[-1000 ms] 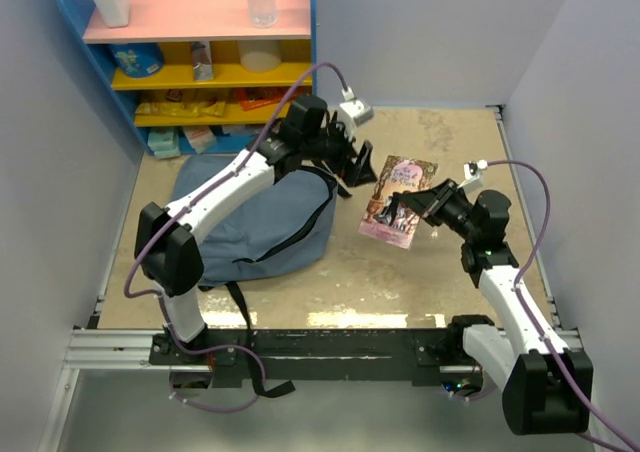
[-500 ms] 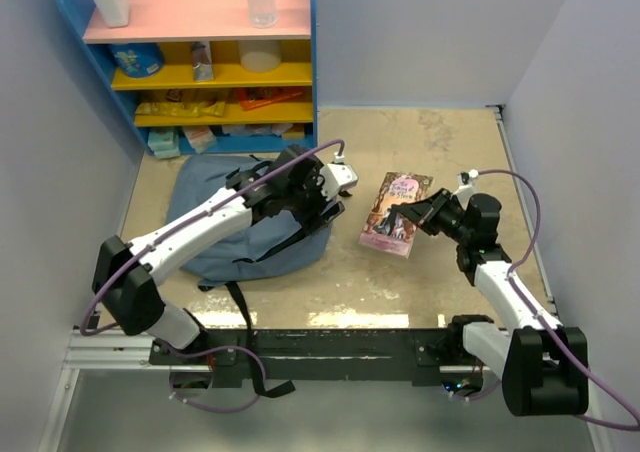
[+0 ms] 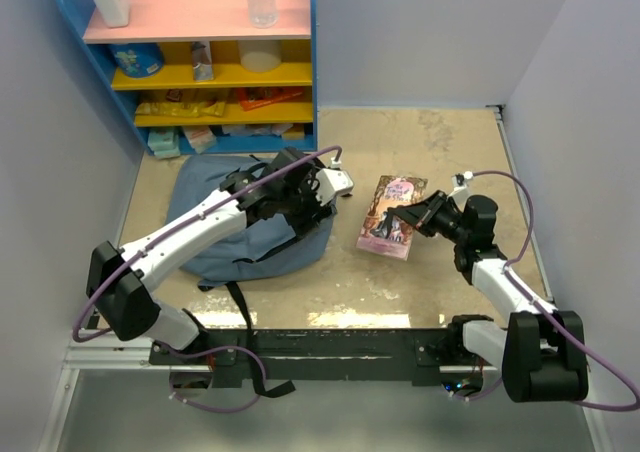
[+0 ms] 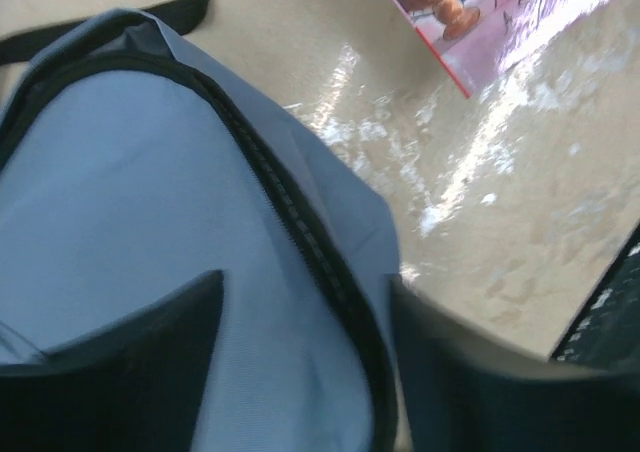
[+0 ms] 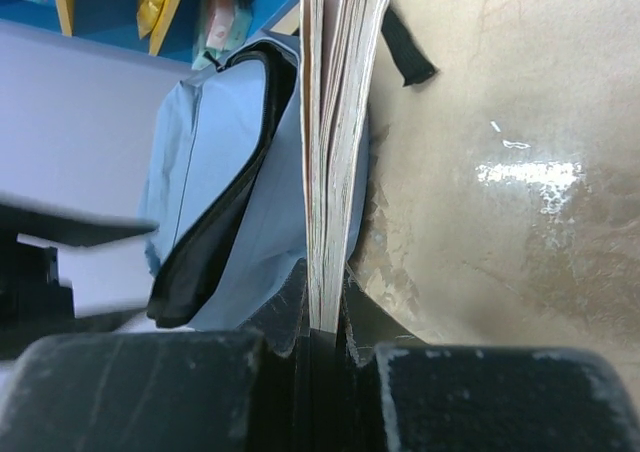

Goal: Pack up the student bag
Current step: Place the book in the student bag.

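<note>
The likeliest trouble is at the mouth of the student bag (image 3: 265, 252). The left claw (image 4: 305, 302) straddles the black zipper (image 4: 290, 222) with a finger on either side of the lip, but I cannot tell whether it has actually bitten the fabric. If it pinches only a thin fold or slides off, the opening would probably sag flat. The book (image 3: 390, 217), which the right claw (image 5: 322, 322) grips firmly by one edge, could then catch on the zipper lip. Pinched at one edge only, the book could also swing in the grip, and the two arms work close enough together to bump. The bag lies flat on the bench (image 3: 440, 152), left of centre and just beside the book. Its long axis seems to run diagonally from the shelf (image 3: 200, 72) corner toward the near right, its zippered mouth facing right toward the book, a strap trailing over the near edge.
</note>
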You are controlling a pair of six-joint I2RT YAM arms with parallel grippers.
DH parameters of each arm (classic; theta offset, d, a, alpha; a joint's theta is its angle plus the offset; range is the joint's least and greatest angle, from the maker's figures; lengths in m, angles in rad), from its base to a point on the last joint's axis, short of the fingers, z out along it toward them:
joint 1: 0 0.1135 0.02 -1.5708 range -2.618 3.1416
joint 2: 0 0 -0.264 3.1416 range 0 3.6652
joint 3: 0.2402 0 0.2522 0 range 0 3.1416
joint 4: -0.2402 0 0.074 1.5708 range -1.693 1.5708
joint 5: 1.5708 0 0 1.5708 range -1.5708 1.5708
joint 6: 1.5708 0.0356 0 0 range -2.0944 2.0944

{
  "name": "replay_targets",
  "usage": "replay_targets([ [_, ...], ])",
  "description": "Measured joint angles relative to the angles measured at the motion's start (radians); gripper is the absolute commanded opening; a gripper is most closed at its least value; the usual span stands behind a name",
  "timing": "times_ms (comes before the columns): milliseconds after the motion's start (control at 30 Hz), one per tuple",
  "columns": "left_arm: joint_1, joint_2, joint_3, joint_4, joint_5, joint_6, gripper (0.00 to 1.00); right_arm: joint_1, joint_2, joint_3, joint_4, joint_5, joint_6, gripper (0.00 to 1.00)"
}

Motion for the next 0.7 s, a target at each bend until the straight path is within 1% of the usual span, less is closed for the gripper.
replay_targets([
  [33,0.000,0.008,0.009,-0.010,0.006,0.003,1.00,0.000,0.000,0.000,0.001,-0.005,0.001,0.00],
  [133,-0.001,0.025,0.034,-0.029,0.019,-0.005,1.00,0.000,-0.003,0.000,0.008,-0.014,0.001,0.00],
  [167,-0.001,0.027,0.040,-0.035,0.027,-0.006,0.95,0.000,-0.003,0.000,0.008,-0.014,0.001,0.00],
  [233,-0.002,0.027,0.047,-0.042,0.043,-0.006,0.80,0.000,-0.003,0.000,0.008,-0.014,0.000,0.00],
  [267,-0.002,0.027,0.049,-0.046,0.050,-0.006,0.57,0.000,-0.003,0.000,0.008,-0.015,0.000,0.00],
  [300,-0.004,0.027,0.050,-0.048,0.057,-0.006,0.46,0.000,-0.003,0.000,0.008,-0.015,0.000,0.00],
  [367,-0.006,0.028,0.050,-0.051,0.068,-0.003,0.37,0.000,-0.003,0.000,0.008,-0.015,0.000,0.00],
  [433,-0.008,0.028,0.044,-0.050,0.072,0.007,0.33,0.000,-0.004,0.000,0.008,-0.015,0.001,0.00],
  [500,-0.008,0.030,0.032,-0.045,0.072,0.013,0.32,0.000,-0.004,0.000,0.008,-0.016,0.002,0.00],
  [600,-0.008,0.041,0.003,-0.041,0.068,0.020,0.36,0.000,-0.006,0.000,0.008,-0.017,0.002,0.00],
  [700,-0.008,0.067,-0.006,-0.040,0.067,0.023,0.60,0.000,-0.011,0.000,0.008,-0.018,0.002,0.00],
])
